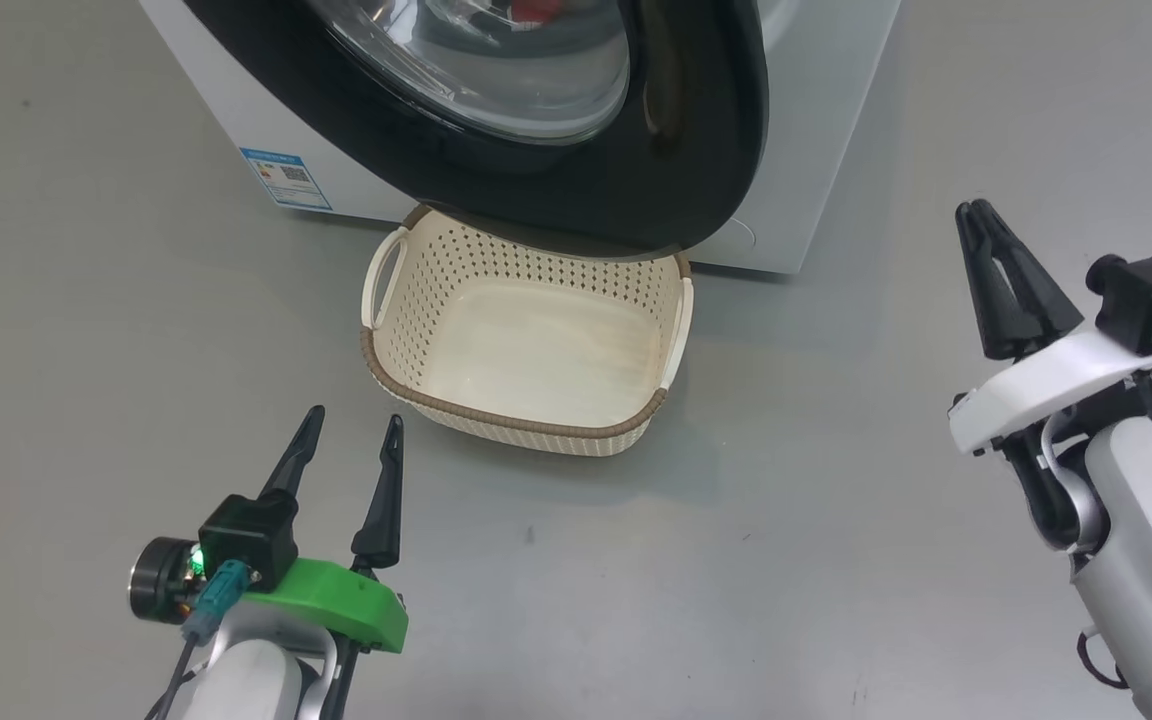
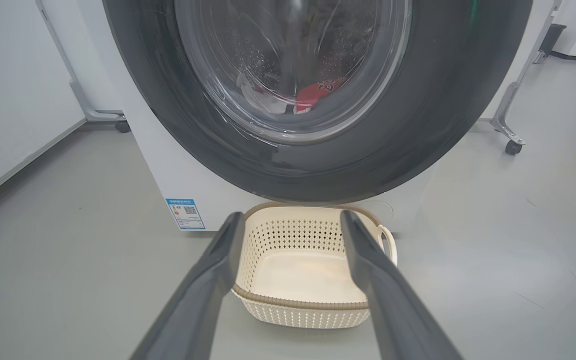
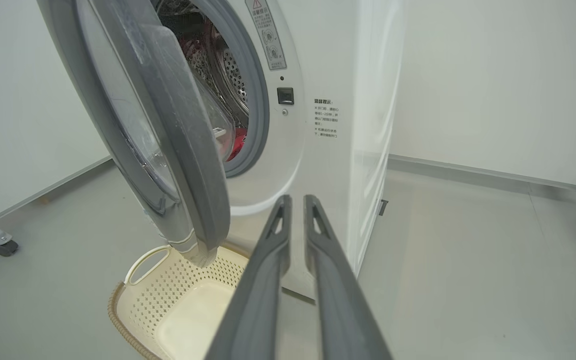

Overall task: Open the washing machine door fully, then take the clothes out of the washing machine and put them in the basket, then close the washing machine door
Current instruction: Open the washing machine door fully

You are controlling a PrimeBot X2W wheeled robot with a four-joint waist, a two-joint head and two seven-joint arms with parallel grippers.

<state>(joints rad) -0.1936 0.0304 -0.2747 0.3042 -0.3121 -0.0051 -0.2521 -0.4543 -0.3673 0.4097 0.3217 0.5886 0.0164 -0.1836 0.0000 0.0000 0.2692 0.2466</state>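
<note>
- The washing machine door stands partly swung out from the washing machine. Its black rim hangs over the back edge of the basket.
- In the left wrist view the door faces the camera and covers the drum opening; the clothes show as a red patch through the glass bowl, low in the drum.
- In the right wrist view the door is seen edge-on, with a gap between it and the grey rubber ring. A bit of red cloth shows at the bottom of the opening.
- On the machine's front, right of the opening, are a small dark latch slot and a printed label. A blue sticker sits low on the front, left of the basket.
- A metal frame leg on a caster stands on the grey floor, right of the machine in the left wrist view.
- The basket sits on the floor just before the machine, upright and empty, its pale bottom bare.
- The left gripper hovers near the basket's front rim, its 2 fingers spread apart with nothing between them.
- The right gripper hangs well to the right of the basket, apart from the door. Its 2 fingers are drawn together with a thin slit between them, gripping nothing.
</note>
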